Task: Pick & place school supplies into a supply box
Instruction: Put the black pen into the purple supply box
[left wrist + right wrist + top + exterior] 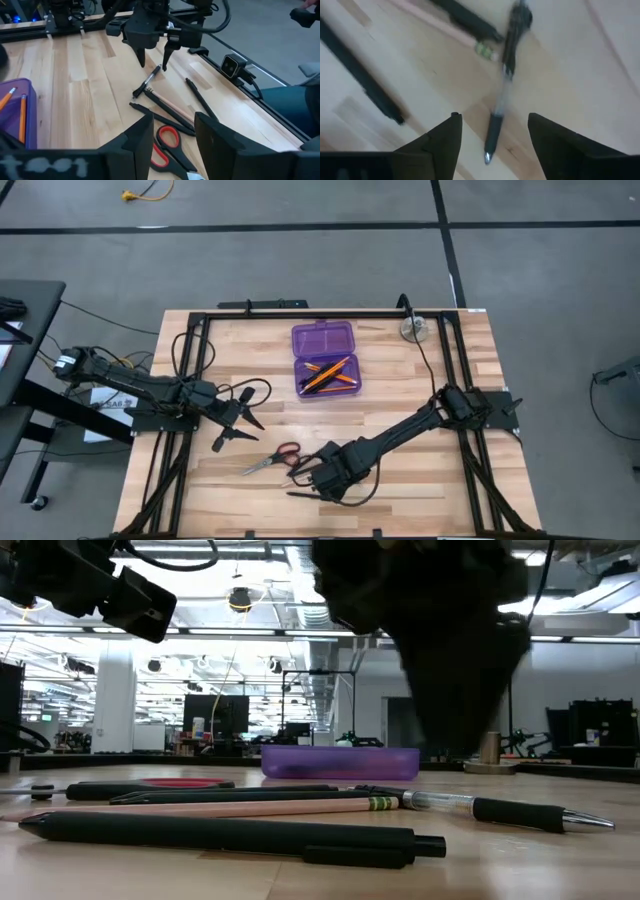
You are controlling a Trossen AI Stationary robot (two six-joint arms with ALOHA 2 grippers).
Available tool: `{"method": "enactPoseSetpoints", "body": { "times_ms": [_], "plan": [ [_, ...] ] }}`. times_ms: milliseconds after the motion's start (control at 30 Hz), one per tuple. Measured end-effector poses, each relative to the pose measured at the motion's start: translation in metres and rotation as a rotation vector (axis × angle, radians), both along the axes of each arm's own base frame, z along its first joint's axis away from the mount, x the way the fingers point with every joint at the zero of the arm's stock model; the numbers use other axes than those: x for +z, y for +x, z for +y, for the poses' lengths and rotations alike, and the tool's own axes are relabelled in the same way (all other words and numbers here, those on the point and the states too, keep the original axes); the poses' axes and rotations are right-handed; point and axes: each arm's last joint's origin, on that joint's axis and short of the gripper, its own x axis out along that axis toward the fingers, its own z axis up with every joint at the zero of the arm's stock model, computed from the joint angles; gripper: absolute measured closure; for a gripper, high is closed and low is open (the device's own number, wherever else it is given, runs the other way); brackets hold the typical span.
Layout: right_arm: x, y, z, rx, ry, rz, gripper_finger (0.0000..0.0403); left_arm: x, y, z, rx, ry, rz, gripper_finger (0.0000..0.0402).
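Observation:
The supply box (326, 360) lies open at mid-table, orange pencils (328, 374) in its near half. Near the front edge lie the red-handled scissors (167, 145), a pencil (170, 106), black pens (201, 97) and a clear-barrelled pen (149, 83). My right gripper (153, 64) points down, open, just above the clear pen (499, 107), one finger on each side; no contact shows. My left gripper (236, 421) hovers open at the left, level, with nothing between its fingers.
A round silver disc (415, 330) sits at the far right corner. A black frame rail (300, 313) runs along the table's far and side edges. Bare wood lies between the box and the loose supplies.

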Motion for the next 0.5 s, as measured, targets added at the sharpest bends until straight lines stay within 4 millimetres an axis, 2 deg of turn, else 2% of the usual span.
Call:
{"method": "enactPoseSetpoints", "body": {
  "times_ms": [500],
  "plan": [
    [-0.021, -0.007, 0.010, 0.005, -0.003, 0.073, 0.0186, 0.000, 0.000, 0.000, -0.010, 0.000, 0.002, 0.0271]
  ]
}}
